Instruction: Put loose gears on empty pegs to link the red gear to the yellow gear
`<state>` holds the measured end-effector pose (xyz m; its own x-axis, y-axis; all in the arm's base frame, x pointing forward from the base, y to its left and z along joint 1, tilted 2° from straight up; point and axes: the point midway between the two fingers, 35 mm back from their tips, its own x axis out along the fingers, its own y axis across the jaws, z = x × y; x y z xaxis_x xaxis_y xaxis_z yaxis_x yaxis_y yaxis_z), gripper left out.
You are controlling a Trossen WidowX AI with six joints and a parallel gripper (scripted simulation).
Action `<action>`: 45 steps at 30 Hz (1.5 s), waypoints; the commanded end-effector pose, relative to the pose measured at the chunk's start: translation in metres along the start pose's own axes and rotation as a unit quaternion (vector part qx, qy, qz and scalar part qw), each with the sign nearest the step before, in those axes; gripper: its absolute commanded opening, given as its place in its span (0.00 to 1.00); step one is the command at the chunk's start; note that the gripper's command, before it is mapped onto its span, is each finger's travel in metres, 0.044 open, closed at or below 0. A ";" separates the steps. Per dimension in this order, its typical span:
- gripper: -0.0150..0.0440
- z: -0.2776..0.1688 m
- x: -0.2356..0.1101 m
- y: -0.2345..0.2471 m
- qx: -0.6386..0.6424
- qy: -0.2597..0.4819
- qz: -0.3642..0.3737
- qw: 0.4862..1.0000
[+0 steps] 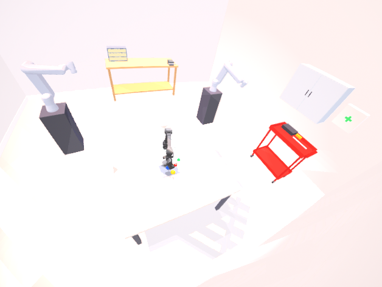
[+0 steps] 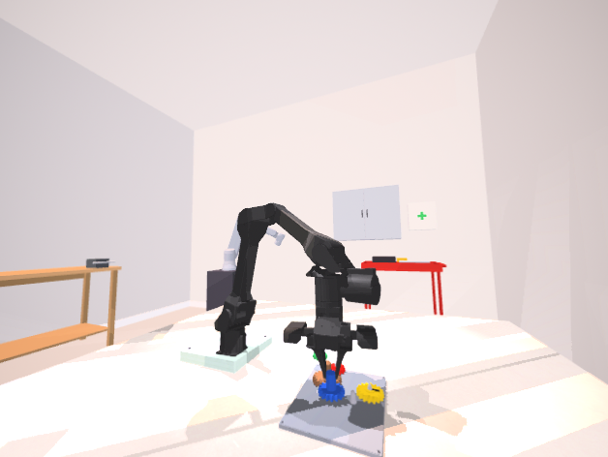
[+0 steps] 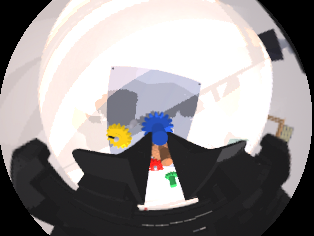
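My gripper [image 2: 331, 375] [image 3: 160, 136] is shut on the upright handle of the blue gear [image 2: 331, 392] [image 3: 157, 122] [image 1: 167, 168]. The blue gear is level and low over the grey board [image 2: 302, 410] [image 3: 150, 77]; the peg under it is hidden, and I cannot tell whether it sits flat. The yellow gear [image 2: 369, 393] [image 3: 120, 135] [image 1: 173, 172] with its black stripe is on the board. A bare grey peg [image 2: 353, 397] [image 3: 133, 123] stands between yellow and blue. The brown gear [image 2: 318, 378] is behind the blue one, near the red gear [image 2: 338, 368] [image 3: 156, 165] [image 1: 175, 165], both partly hidden.
The green gear [image 2: 319, 355] [image 3: 171, 178] [image 1: 178, 159] stands on the table beyond the red gear. The arm's pale base plate [image 2: 211, 361] is behind and left of the board in the exterior view. A red cart [image 1: 274, 163] [image 2: 403, 266] and a wooden bench [image 1: 140, 63] stand away from the table.
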<state>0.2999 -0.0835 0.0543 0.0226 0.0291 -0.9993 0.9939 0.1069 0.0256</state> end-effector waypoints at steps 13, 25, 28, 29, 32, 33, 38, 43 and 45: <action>0.25 -0.001 0.003 -0.001 -0.096 0.002 -0.002 0.995; 0.25 0.000 0.004 -0.001 -0.173 0.002 -0.002 0.985; 0.25 0.000 0.005 0.000 -0.161 0.002 -0.002 0.987; 0.25 0.000 0.005 0.000 -0.155 0.002 -0.002 0.988; 0.25 -0.001 0.005 0.000 -0.131 0.002 -0.002 0.991; 0.25 -0.001 0.006 0.000 -0.121 0.002 -0.002 0.993; 0.25 -0.001 0.006 -0.001 -0.061 0.002 -0.002 0.998; 0.25 -0.001 0.007 -0.001 -0.010 0.002 -0.002 1.000; 0.25 0.000 0.008 -0.001 0.008 0.002 -0.002 1.000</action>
<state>0.2995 -0.0831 0.0484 0.0199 0.0301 -0.9993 0.9901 0.1384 0.0239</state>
